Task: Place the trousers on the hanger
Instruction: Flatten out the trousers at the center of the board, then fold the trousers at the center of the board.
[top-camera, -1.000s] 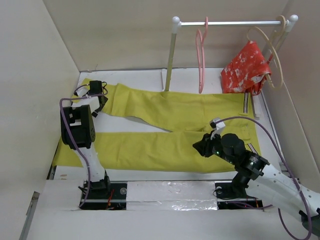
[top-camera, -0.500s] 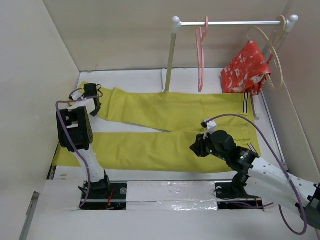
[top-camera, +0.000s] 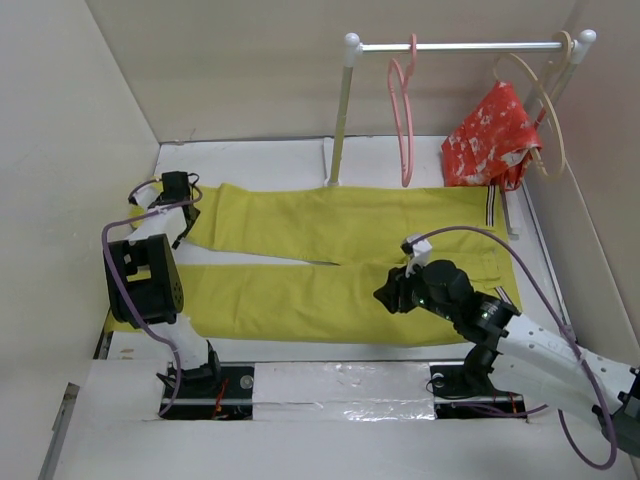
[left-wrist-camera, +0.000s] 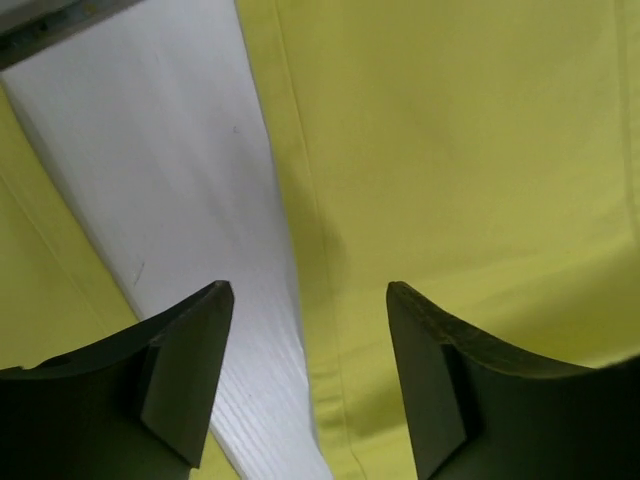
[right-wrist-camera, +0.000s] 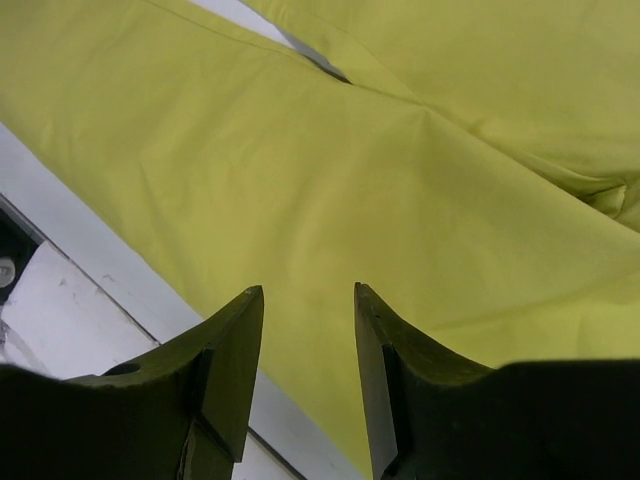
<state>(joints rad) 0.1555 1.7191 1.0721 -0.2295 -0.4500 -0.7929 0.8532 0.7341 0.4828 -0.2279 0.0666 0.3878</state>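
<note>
The mustard-yellow trousers (top-camera: 340, 225) lie flat on the white table (top-camera: 270, 160), legs pointing left and the striped waistband (top-camera: 492, 206) at the right. The pink hanger (top-camera: 404, 110) hangs empty on the rail, behind the trousers. My left gripper (top-camera: 178, 192) is open and low over the cuff end of the far leg. In the left wrist view my left gripper (left-wrist-camera: 310, 295) straddles that leg's edge (left-wrist-camera: 300, 230), beside bare table (left-wrist-camera: 190, 180). My right gripper (top-camera: 390, 295) is open and empty just above the near leg (right-wrist-camera: 330, 180), near the crotch.
A metal rail (top-camera: 460, 46) on two posts stands at the back; its left post (top-camera: 340, 115) rises right behind the trousers. A beige hanger (top-camera: 548, 95) holding a red patterned garment (top-camera: 495, 135) hangs at the rail's right end. Walls close in on the left and right.
My left gripper has moved left and slightly to the front along the far leg toward its cuff end. My right gripper has shifted left over the near leg. The trousers' far cuff now lies further left and to the front.
</note>
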